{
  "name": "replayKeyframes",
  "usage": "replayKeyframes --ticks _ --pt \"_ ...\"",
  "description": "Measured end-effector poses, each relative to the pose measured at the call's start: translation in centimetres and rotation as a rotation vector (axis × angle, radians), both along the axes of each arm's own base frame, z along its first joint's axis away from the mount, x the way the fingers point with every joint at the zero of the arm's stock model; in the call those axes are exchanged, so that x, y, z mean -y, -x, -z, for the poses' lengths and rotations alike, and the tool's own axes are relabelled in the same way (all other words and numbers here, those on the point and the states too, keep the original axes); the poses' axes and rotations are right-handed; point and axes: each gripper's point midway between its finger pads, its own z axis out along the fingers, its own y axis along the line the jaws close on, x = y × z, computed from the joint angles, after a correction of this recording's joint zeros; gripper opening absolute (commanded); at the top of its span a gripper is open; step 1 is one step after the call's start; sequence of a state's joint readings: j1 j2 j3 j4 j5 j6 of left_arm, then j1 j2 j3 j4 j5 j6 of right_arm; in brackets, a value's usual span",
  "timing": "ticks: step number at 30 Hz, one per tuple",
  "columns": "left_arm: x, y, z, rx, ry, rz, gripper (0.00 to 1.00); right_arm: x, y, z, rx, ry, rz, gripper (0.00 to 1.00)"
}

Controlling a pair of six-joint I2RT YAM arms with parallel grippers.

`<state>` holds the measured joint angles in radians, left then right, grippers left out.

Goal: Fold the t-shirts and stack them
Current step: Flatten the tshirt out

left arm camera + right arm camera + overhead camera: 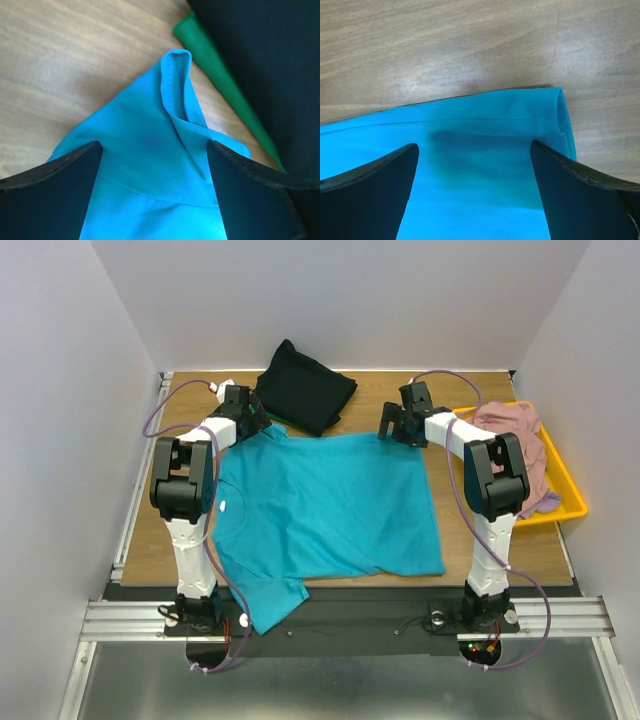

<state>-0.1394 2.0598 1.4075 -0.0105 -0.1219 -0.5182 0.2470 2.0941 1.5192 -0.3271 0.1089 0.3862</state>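
The teal shirt (325, 505) lies spread flat in the middle of the surface (545, 550). The left hand (258, 426) at its 11 o'clock corner and the right hand (392, 428) at 1 o'clock each stand apart astride the cloth, probably so both corners lift together for an even fold.

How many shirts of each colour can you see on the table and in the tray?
Teal shirt: 1
Black shirt: 1
Green shirt: 1, only an edge showing
Dusty pink shirt: 1, in the yellow tray
Pale lavender shirt: 1, in the tray too
Total: 5
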Motion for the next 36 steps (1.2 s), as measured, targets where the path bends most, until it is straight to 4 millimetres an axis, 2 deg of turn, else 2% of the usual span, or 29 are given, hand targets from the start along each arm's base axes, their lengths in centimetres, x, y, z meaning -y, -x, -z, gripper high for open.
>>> replayKeyframes --ticks 10,14,17,19,21,24,25,27,28,31,32,34,36 --pt "-0.4 -2.1 -0.1 -0.011 -0.008 -0.015 0.98 0.3 -1.4 -0.1 0.019 -0.003 0.000 1.00" --pt "-0.7 -1.5 -0.1 -0.041 -0.020 -0.022 0.98 0.3 -1.2 -0.4 0.021 0.001 -0.009 1.00" --pt "-0.9 -0.5 -0.8 -0.054 -0.023 -0.024 0.98 0.6 0.3 -1.2 0.015 -0.001 -0.015 1.00" --pt "-1.0 1.8 -2.3 -0.059 -0.021 -0.029 0.98 0.8 1.2 -2.5 0.029 -0.007 -0.015 1.00" --pt "-1.2 4.3 -4.9 -0.038 -0.018 -0.039 0.98 1.1 3.0 -5.1 0.062 -0.027 -0.008 1.00" --pt "-0.8 8.7 -10.5 0.061 0.005 -0.050 0.98 1.6 5.4 -8.2 0.118 -0.064 0.018 1.00" --pt "-0.1 10.5 -12.4 0.101 0.023 -0.045 0.98 1.8 6.3 -8.7 0.127 -0.074 0.028 1.00" --pt "1.8 13.2 -14.8 0.172 0.054 -0.015 0.98 2.2 8.2 -9.6 0.147 -0.098 0.049 1.00" --pt "3.3 15.1 -15.2 0.186 0.073 0.023 0.98 2.4 9.4 -9.9 0.150 -0.110 0.060 1.00" --pt "7.5 20.5 -13.6 0.145 0.127 0.135 0.98 2.8 11.9 -9.7 0.143 -0.130 0.082 1.00" --pt "9.1 23.3 -11.5 0.081 0.136 0.192 0.98 3.0 12.6 -9.6 0.141 -0.134 0.087 1.00" --pt "10.2 27.2 -8.1 -0.032 0.131 0.239 0.98 3.2 13.6 -9.4 0.137 -0.141 0.096 1.00" --pt "10.4 30.8 -5.2 -0.148 0.113 0.269 0.98 3.3 14.4 -9.2 0.136 -0.146 0.101 1.00"
